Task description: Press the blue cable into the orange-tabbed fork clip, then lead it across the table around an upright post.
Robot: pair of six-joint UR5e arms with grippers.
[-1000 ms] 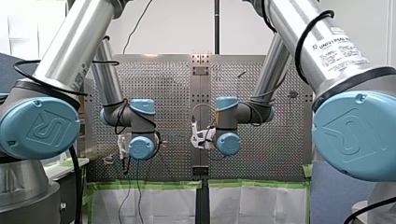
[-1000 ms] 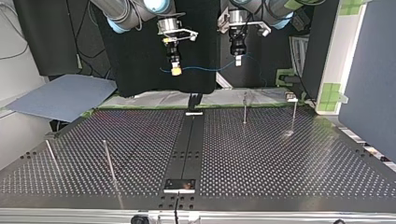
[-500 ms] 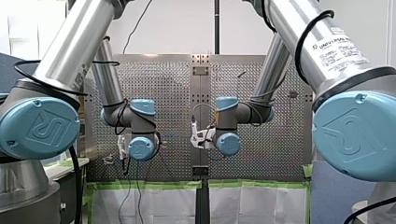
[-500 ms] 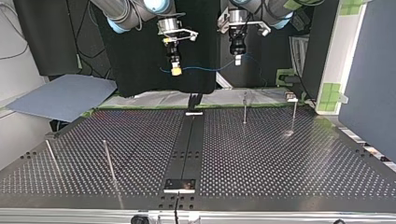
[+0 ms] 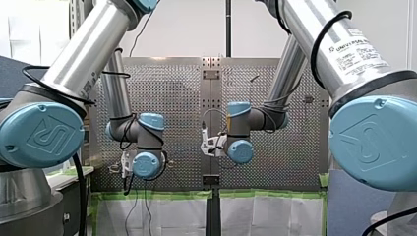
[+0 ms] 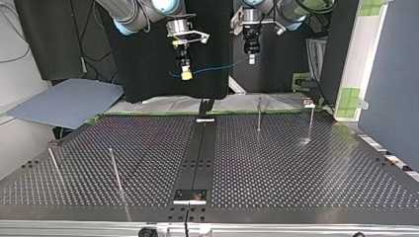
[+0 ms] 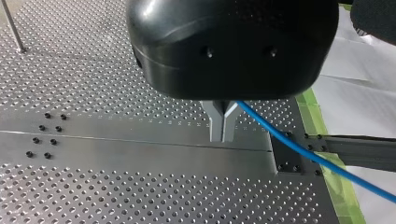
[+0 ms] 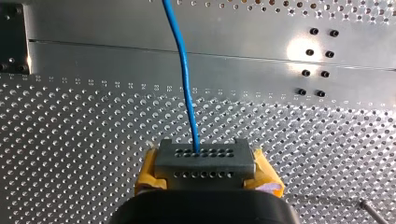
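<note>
- Top view: thin blue cable (image 6: pixel 217 67) strung in the air between the two grippers, beyond the far edge of the perforated metal table (image 6: pixel 296 168) and touching nothing on it.
- Right gripper (image 6: pixel 186 75): closed on the cable. Seen in the right wrist view pinched between the yellow pads (image 8: pixel 148 173), with the cable leading straight out ahead from the middle.
- Left gripper (image 6: pixel 251 60): light grey fingers (image 7: pixel 217 123) pressed together at the tips. Cable leaves from the root of the fingers, so apparently gripped there.
- Orange-tabbed fork clip: not to be made out in any view, so its place cannot be told.
- On the table, thin upright metal posts: one pair (image 6: pixel 258 114) at the top view's right near the far edge, another pair (image 6: pixel 114 170) at its left nearer the front.
- Progress, as a judgement: only the pick-up done. Not yet pressed into a clip, not yet led round any post. Left to do: lowering to the clip, seating the cable, then routing it across the table.
</note>
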